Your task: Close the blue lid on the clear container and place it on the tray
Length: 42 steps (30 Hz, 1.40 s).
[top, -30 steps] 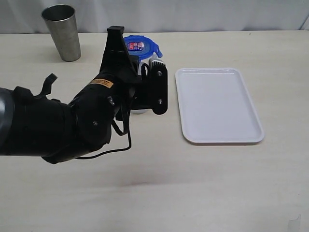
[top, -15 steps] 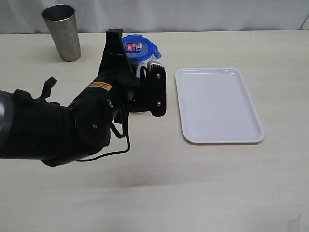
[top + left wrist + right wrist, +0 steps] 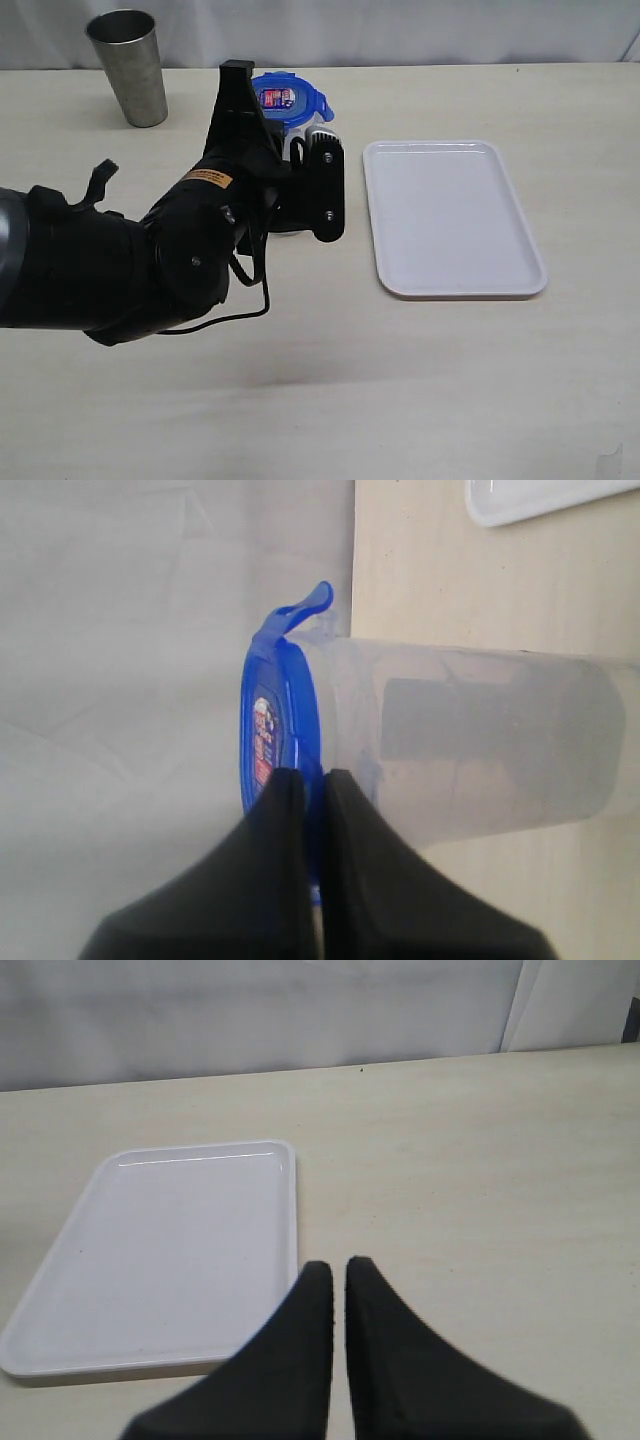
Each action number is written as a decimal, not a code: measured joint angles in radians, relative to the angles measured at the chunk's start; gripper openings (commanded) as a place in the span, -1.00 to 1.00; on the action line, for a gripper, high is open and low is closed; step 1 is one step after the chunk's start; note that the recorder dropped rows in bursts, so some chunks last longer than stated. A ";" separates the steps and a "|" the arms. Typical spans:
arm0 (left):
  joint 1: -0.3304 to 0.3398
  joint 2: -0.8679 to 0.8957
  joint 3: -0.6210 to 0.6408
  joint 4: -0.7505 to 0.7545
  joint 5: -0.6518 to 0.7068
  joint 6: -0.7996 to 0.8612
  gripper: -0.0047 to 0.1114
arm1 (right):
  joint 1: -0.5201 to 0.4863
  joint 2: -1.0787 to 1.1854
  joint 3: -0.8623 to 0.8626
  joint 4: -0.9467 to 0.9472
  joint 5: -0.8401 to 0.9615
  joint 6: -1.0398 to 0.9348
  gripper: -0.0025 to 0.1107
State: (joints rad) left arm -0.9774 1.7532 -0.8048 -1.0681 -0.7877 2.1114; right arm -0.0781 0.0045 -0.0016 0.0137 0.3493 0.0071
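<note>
Nearest me, the right gripper (image 3: 338,1265) hangs over the table (image 3: 400,380) with its fingers pressed together on nothing, just short of the tray (image 3: 170,1250). Further in, my left arm reaches the clear container (image 3: 470,745), which stands upright on the table left of the tray and apart from it, the blue lid (image 3: 278,680) sitting on its rim with one tab sticking out. The left gripper (image 3: 312,773) is squeezed together with its tips against the lid's edge, though I can't tell whether they nip it. The steel cup (image 3: 130,68) stands alone at the back left.
</note>
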 measured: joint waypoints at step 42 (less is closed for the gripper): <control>-0.013 0.000 0.000 -0.007 -0.002 0.000 -0.92 | 0.000 0.000 0.000 0.000 0.000 0.000 -0.87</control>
State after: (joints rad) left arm -0.9907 1.7532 -0.8048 -1.0750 -0.7900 2.1114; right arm -0.0781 0.0045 -0.0016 0.0137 0.3493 0.0071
